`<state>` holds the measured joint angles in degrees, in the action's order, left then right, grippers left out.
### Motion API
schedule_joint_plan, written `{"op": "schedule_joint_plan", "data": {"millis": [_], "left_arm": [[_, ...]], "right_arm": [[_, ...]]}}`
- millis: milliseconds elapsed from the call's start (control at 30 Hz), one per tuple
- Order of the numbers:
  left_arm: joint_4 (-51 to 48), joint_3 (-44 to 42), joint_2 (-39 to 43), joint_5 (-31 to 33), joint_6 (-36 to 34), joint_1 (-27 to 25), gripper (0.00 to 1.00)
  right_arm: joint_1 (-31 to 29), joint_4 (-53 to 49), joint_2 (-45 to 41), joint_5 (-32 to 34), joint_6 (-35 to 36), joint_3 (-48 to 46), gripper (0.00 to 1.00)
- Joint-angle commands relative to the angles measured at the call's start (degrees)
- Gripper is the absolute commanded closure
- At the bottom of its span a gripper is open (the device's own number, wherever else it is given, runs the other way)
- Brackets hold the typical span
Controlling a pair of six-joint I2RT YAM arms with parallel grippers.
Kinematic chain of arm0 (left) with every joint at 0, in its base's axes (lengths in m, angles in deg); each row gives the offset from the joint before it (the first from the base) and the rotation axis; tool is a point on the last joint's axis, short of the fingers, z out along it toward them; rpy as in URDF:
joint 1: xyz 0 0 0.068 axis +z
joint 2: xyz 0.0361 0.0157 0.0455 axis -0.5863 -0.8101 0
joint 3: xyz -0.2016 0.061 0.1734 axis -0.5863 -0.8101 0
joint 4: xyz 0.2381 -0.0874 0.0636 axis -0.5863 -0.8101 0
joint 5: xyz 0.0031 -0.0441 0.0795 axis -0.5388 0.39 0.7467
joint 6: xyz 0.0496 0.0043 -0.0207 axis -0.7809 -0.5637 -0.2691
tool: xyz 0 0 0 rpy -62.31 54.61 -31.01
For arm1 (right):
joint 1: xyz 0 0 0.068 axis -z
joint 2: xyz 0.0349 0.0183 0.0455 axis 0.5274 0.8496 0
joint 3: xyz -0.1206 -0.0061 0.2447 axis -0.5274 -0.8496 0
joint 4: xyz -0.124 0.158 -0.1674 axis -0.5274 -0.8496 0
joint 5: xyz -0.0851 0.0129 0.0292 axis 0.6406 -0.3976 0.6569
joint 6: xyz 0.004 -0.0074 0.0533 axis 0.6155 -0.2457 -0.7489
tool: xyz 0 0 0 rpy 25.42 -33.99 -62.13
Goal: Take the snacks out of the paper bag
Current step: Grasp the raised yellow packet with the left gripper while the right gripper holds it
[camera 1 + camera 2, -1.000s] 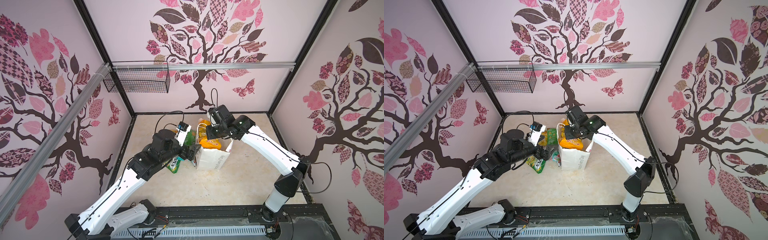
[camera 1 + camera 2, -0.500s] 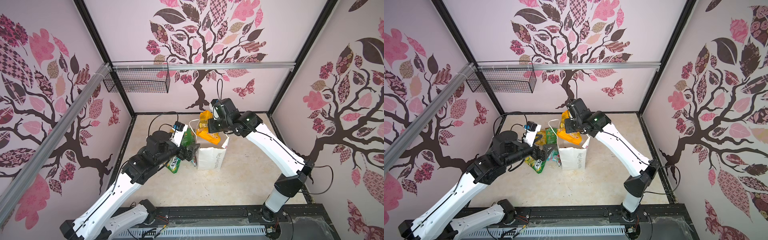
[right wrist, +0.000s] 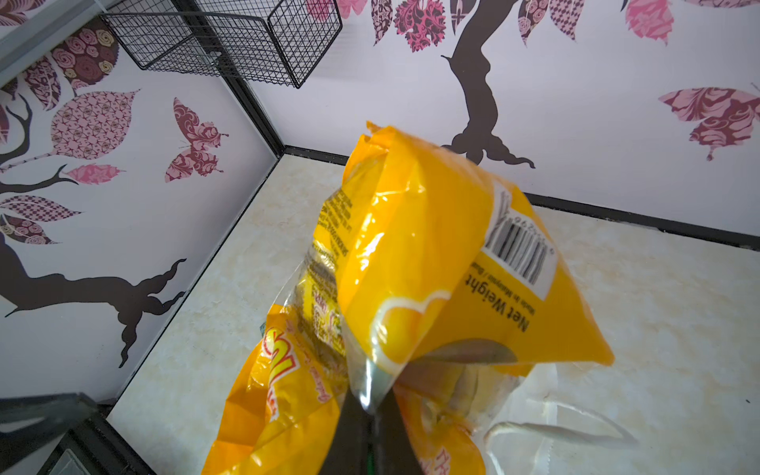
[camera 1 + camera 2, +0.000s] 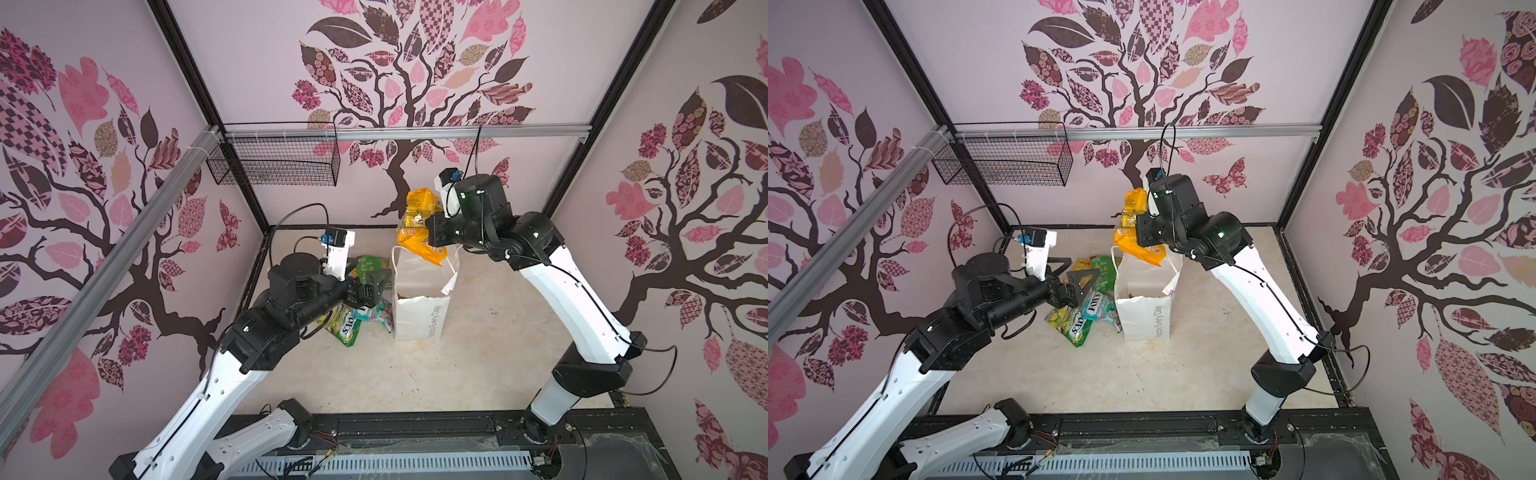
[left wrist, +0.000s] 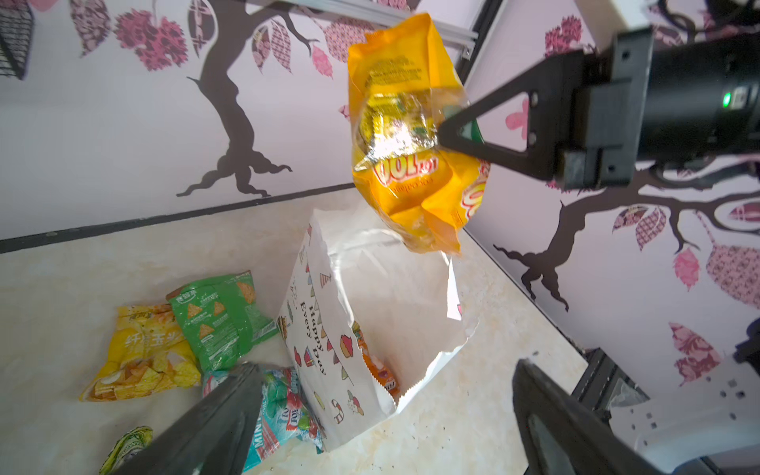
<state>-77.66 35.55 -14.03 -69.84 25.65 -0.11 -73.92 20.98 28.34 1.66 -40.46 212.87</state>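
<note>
The right hand (image 5: 442, 135) pinches the big yellow-orange packet (image 5: 407, 177) just above the white paper bag (image 5: 316, 329) mid-table, and should carry it well past the rim, toward the open left hand (image 4: 1084, 268), before letting go.

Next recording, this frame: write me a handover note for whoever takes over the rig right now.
Right gripper: shut on the large yellow-orange packet, which hangs above the mouth of the paper bag.
Left gripper: open, empty, beside the bag over the unloaded pile.
Done: yellow packet, green packet, teal-red FOX'S packet and green-yellow FOX'S packet lie on the table beside the upright bag, on the left arm's side.
Left: set the large packet down; fetch the orange packet from inside the bag.
</note>
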Motion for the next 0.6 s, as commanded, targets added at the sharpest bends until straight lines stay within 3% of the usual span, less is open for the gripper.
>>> {"op": "schedule_joint_plan", "data": {"millis": [0, 300, 567], "left_arm": [[-2.67, 4.43, -1.59, -4.27, 8.82, 4.74, 0.06], [5.15, 9.77, -6.88, -21.41, 21.21, 13.32, 0.08], [8.82, 10.73, -9.42, -24.17, 22.60, 13.95, 0.09]], "right_arm": [[-0.32, 8.24, -5.13, -1.00, 3.30, 1.79, 1.00], [-8.47, 15.34, -7.84, 1.46, 9.59, -1.91, 1.00], [-9.93, 15.86, -6.69, -6.00, 6.22, -1.67, 1.00]]}}
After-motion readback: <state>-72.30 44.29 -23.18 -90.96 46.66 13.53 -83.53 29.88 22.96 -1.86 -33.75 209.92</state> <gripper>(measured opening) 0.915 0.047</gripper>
